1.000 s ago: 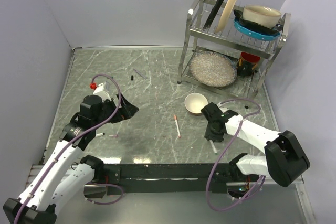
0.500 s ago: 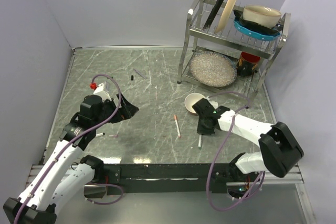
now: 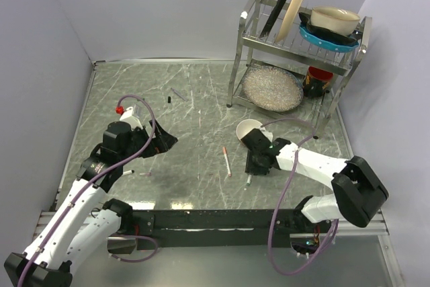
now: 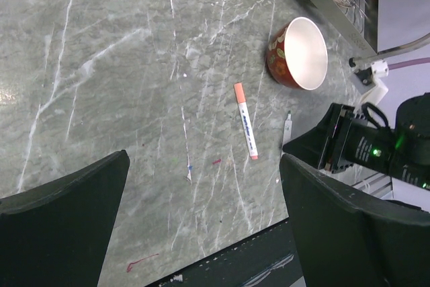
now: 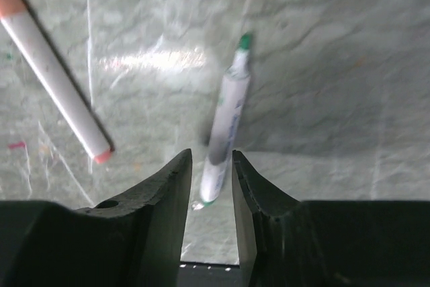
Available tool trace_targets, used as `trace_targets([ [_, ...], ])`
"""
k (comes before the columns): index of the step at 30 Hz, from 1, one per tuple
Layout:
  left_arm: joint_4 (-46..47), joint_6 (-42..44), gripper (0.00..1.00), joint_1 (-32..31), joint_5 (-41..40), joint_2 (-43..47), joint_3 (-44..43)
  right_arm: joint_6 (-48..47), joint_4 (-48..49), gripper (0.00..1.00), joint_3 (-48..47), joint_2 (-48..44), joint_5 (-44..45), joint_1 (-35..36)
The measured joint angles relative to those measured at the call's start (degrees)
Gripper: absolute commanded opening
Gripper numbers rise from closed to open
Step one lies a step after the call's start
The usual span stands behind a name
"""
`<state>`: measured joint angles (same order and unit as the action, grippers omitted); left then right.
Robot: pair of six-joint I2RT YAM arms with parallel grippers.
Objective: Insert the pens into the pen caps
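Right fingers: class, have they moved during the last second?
Yes. The right fingers slid left, from right of the bowl to below it, nearer the pink pen.

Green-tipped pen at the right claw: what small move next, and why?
Probably close the right claw a little more: the green-tipped pen sits tilted between its tips, caught only by its rear end, and whether it is firmly gripped is unclear.

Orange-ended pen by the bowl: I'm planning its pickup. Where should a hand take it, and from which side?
Mid-barrel of the orange-ended pen, from straight above, closing across it: it lies flat on the table, with bare surface along both long sides.
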<state>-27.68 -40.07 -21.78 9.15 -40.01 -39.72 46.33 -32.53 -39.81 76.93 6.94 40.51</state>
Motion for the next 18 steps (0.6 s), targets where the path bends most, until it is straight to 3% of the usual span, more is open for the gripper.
trace_targets([
  [10, 0.00, 0.00, 0.99, 0.00, 0.04, 0.02, 0.00, 6.91, -0.68, 0.36, -0.74, 3.98, 2.82, 6.16],
  [14, 0.02, 0.00, 0.99, 0.00, 0.07, -0.15, 0.00, 8.50, -1.62, 0.20, -1.20, 4.66, 4.94, 7.34],
  [16, 0.00, 0.00, 0.99, 0.00, 0.07, -0.37, 0.00, 8.94, -2.05, 0.18, -1.25, 4.74, 5.64, 7.63],
  [18, 0.02, 0.00, 0.99, 0.00, 0.17, -0.44, 0.00, 9.16, -2.23, 0.07, -1.31, 4.81, 6.14, 7.96],
])
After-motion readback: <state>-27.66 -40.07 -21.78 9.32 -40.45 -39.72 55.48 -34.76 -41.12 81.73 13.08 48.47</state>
